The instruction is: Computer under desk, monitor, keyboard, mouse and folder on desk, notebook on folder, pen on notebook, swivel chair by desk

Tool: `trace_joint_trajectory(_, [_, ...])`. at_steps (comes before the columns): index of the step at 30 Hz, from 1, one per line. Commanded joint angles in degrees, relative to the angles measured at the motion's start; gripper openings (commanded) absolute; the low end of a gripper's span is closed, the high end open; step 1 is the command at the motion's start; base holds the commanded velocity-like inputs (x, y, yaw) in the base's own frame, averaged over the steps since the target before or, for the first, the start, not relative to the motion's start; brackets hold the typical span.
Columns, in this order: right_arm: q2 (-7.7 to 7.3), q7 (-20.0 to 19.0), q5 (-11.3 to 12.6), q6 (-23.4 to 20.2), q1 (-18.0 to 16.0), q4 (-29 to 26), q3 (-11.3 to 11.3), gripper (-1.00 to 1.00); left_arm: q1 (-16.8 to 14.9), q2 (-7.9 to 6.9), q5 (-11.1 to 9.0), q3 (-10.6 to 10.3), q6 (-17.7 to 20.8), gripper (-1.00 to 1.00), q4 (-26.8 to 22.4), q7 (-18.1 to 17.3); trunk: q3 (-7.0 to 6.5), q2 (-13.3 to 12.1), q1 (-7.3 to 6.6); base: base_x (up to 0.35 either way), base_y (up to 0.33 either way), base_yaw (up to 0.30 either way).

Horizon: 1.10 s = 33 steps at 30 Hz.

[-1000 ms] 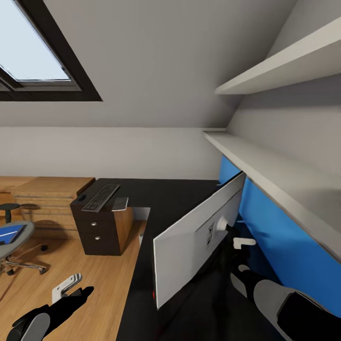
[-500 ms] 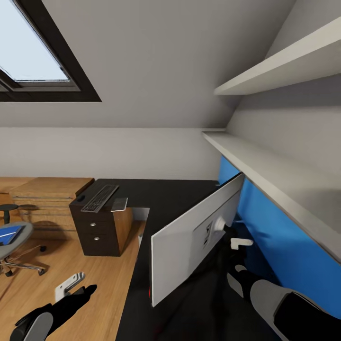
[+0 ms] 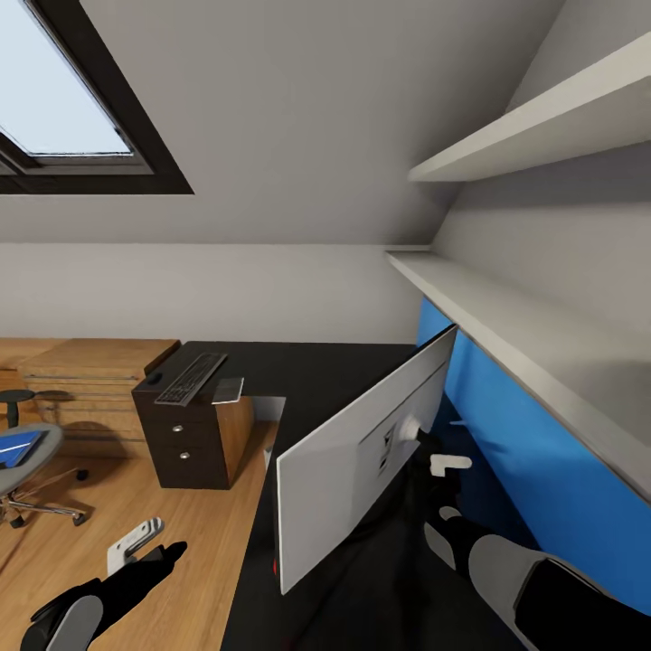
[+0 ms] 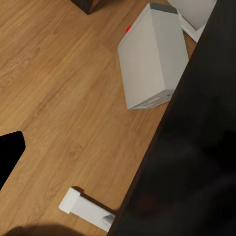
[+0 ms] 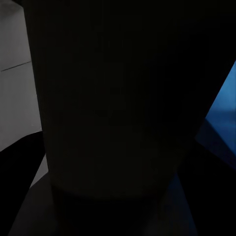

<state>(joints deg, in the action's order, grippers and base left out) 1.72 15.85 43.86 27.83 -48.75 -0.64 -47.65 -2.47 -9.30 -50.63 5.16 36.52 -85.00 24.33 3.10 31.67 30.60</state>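
The monitor (image 3: 353, 461) shows its light grey back and leans tilted over the black desk (image 3: 325, 371). My right gripper (image 3: 436, 467) is behind it at the stand and shut on it; the right wrist view is dark with the stand close up. Over the wooden floor at the lower left, my left gripper (image 3: 136, 542) hangs open and empty. The pale grey computer (image 4: 152, 54) stands on the floor at the desk's edge. The keyboard (image 3: 191, 377) lies on the desk's far end above the drawers. The swivel chair (image 3: 27, 457) at the left edge carries the blue folder (image 3: 18, 448).
A small grey flat item (image 3: 229, 389) lies beside the keyboard. Light wooden low cabinets (image 3: 99, 362) line the far left wall, with the swivel chair's dark armrest (image 3: 16, 398) before them. Two white shelves (image 3: 506, 307) and a blue wall panel (image 3: 542, 452) close off the right side.
The monitor has moved left across the desk together with my right gripper. The left arm has stayed almost still.
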Motion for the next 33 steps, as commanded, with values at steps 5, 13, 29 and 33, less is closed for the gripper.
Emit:
trace_joint_trajectory(5, [0.03, 0.3, 0.4, -0.3, 0.0, 0.0, -0.8, -1.00, 0.0, -0.02, -0.6, 0.0, 0.2, 1.00, -0.1, 0.5, 0.13, 0.1, 0.03, 0.000, 0.000, 0.000])
trace_joint_trajectory(13, [0.04, 0.4, -0.6, -0.3, 0.0, 0.0, 0.0, -1.00, -0.1, -0.04, -0.6, 0.0, 0.2, 1.00, -0.1, 0.5, 0.13, 0.1, 0.03, 0.000, 0.000, 0.000])
trace_joint_trajectory(29, [0.04, 0.5, -2.6, -0.4, 0.1, 0.0, 2.8, -1.00, -0.1, -0.10, -0.6, 0.0, 0.2, 1.00, -0.1, 0.5, 0.00, 0.1, 0.03, 0.000, 0.000, -0.106])
trace_joint_trajectory(33, [0.04, 0.5, -2.6, -0.4, 0.1, 0.0, 2.8, -1.00, -0.1, -0.10, -0.6, 0.0, 0.2, 1.00, -0.1, 0.5, 0.00, 0.1, 0.03, 0.000, 0.000, -0.006])
